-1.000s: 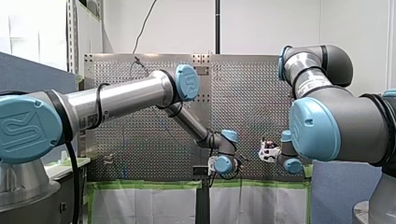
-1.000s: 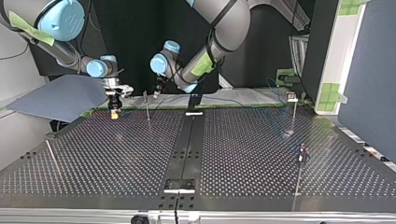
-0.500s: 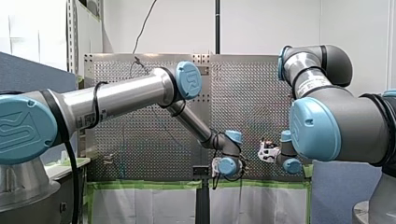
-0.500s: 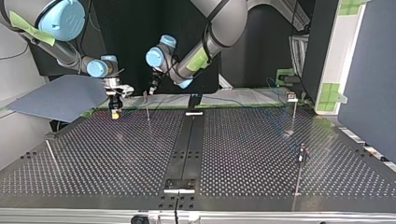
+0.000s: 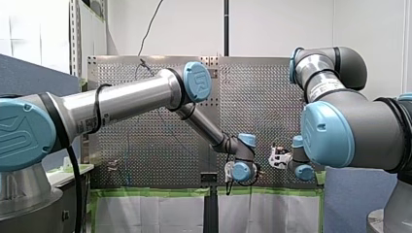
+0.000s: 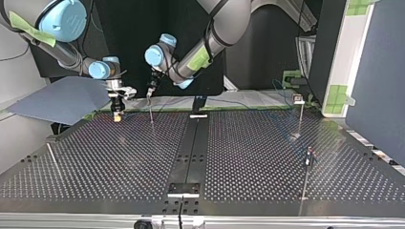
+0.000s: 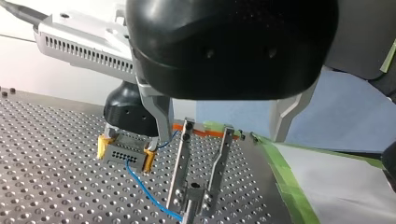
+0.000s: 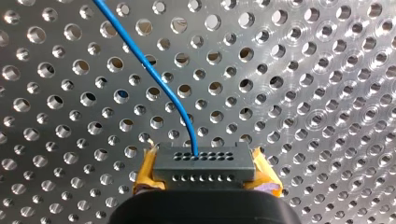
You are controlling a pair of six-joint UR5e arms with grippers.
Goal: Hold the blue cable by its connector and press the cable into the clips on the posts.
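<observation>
My right gripper is shut on the grey connector, with yellow pads on both of its sides. The blue cable leaves the connector and runs over the perforated plate. In the left wrist view the same connector shows ahead of my left gripper, and the cable leads to a thin post. My left gripper's metal fingers stand open on either side of that post's top. In the top view my left gripper hangs over the post, beside my right gripper.
More thin posts stand at the top view's right, further forward, and at the left. A dark rail runs down the table's middle. A grey-blue panel lies beside my right gripper. Green tape edges the plate.
My left arm has swung toward the top view's left, bringing its gripper over the post beside my right gripper. My right arm has stayed still with the connector.
</observation>
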